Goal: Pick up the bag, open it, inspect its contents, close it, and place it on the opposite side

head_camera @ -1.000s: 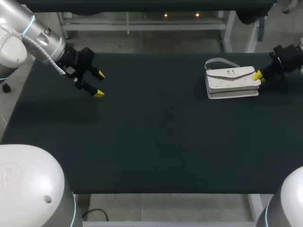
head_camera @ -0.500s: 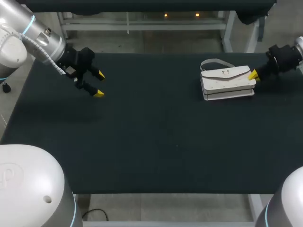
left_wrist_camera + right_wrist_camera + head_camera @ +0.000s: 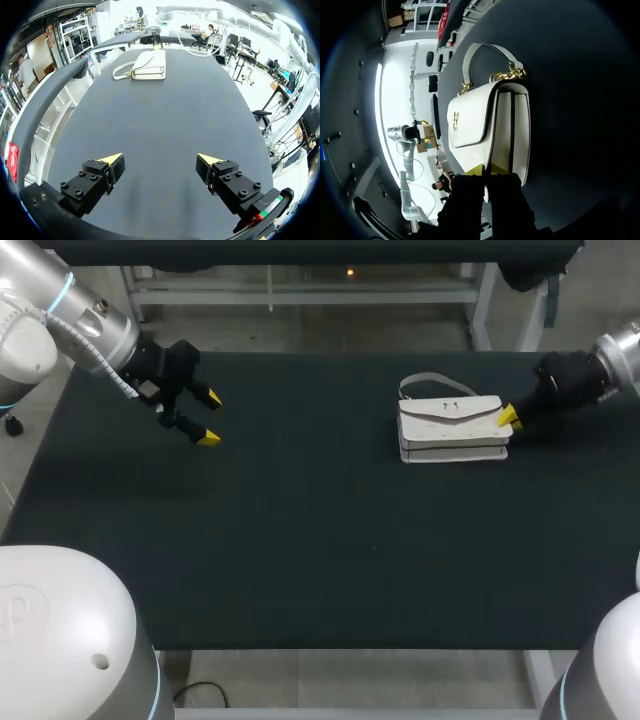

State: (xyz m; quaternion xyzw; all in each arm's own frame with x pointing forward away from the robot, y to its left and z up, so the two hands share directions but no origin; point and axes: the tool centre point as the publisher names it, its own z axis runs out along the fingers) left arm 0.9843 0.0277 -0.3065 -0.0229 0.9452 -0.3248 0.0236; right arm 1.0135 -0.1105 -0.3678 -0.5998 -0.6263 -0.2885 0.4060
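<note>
Wide black table (image 3: 320,540), and on its right half lies the white leather flap handbag (image 3: 452,427), flat, with its strap curled behind it. The right gripper (image 3: 509,418) has its fingers closed on the handbag's right end, moving it left. The left gripper (image 3: 209,418) hovers far left, fingers spread, holding nothing.

Bare table (image 3: 330,540) across the middle and along the near edge, open for passage from either side. On the right half, one obstacle lying flat: a white bag (image 3: 452,428), strap looped toward the far edge. Right gripper (image 3: 508,418) closed on the bag's right end, blocking approach from that side. Bag's left, near and top sides open to reach. Left gripper (image 3: 210,418) hovering at far left, well apart from the bag, fingers spread wide. Bare table between them and ahead, all the way to the bag.
</note>
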